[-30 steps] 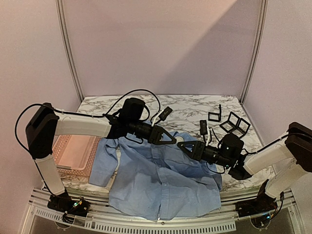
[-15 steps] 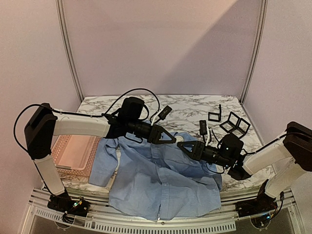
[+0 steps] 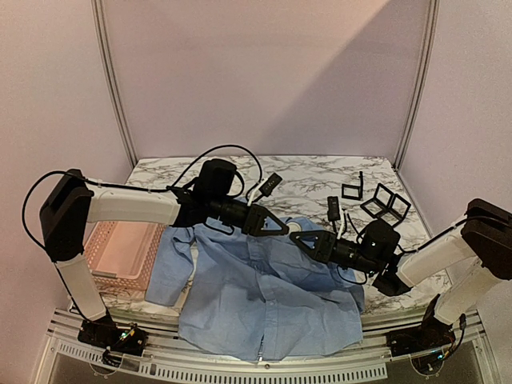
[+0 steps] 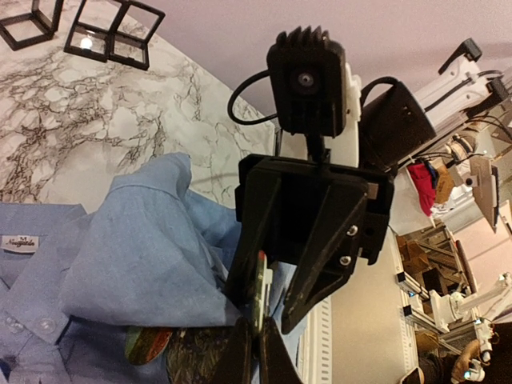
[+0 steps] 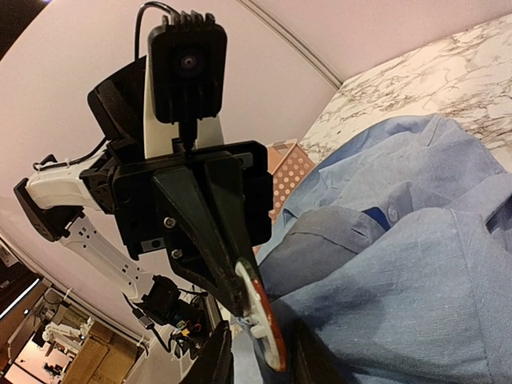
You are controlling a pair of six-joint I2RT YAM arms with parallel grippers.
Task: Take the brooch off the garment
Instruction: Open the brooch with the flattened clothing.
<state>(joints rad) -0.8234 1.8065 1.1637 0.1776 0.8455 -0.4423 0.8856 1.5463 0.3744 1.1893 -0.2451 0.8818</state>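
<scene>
The left pincer (image 3: pixel 284 227) is pressed together on the brooch (image 5: pixel 262 310), a thin disc with a red rim that both wrist views show edge-on. Its arm reaches in from the left of the overhead frame to the middle. There it meets the right pincer (image 3: pixel 298 238) almost tip to tip above the collar area of the garment (image 3: pixel 264 296). The right pincer's jaws stand a little spread, one on each side of the disc, and it cannot be told whether its pads touch the disc. It also cannot be told whether the brooch is fastened to the cloth.

The garment, a light blue buttoned shirt, lies wrinkled across the lower middle of the overhead frame on the marble-patterned table (image 3: pixel 320 170), with its hem at the near edge. In the left wrist view a fold of blue fabric stands up at the centre, just beside the brooch. A pink basket (image 3: pixel 120 250) sits at the left of the overhead frame, just beside a sleeve. Black open frames (image 3: pixel 386 202) stand at the upper right, well apart from the shirt.
</scene>
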